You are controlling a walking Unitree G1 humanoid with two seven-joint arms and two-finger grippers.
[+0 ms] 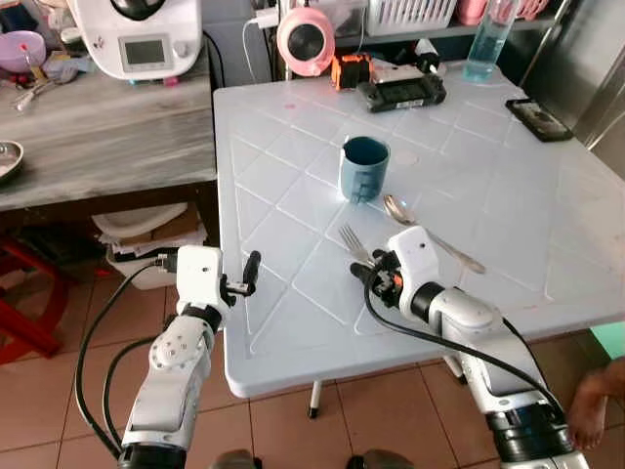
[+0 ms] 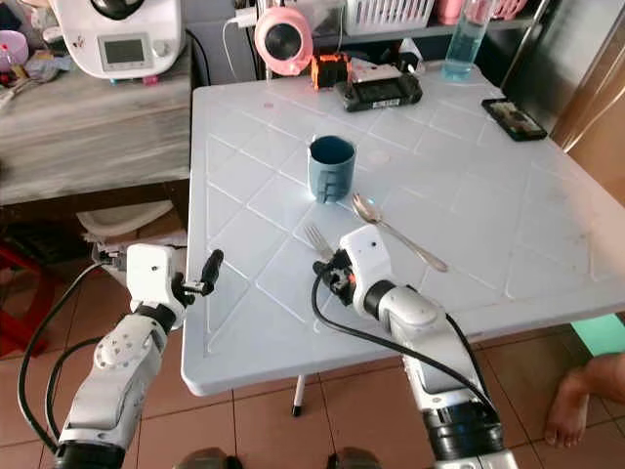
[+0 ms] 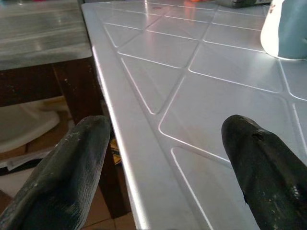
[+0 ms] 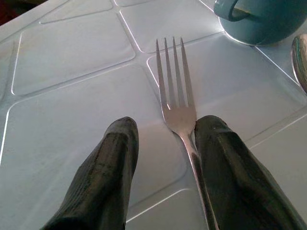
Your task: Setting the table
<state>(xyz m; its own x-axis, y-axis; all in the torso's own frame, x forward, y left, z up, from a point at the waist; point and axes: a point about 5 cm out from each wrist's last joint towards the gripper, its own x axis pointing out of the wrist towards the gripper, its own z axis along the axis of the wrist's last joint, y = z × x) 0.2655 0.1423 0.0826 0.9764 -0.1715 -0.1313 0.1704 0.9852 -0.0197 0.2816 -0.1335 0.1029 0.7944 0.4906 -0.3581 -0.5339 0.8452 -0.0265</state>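
Note:
A silver fork [image 1: 352,241] lies on the white table [image 1: 508,186], tines pointing toward a blue mug [image 1: 364,168]. A spoon [image 1: 430,234] lies just right of the fork, below the mug. My right gripper [image 4: 163,127] hovers low above the table over the fork's handle. It is open, and the fork [image 4: 173,91] neck runs along the inner side of one finger [image 4: 225,163]. My left gripper [image 3: 163,129] hovers open at the table's left edge with nothing between its fingers; in the head view the left gripper [image 1: 249,274] sits beside that edge.
A phone [image 1: 539,119], a black device [image 1: 400,91], a pink fan [image 1: 306,39] and a bottle [image 1: 488,39] stand along the table's far side. A wooden counter [image 1: 98,137] with a white appliance [image 1: 137,34] is on the left. A person's foot [image 1: 591,410] is at the lower right.

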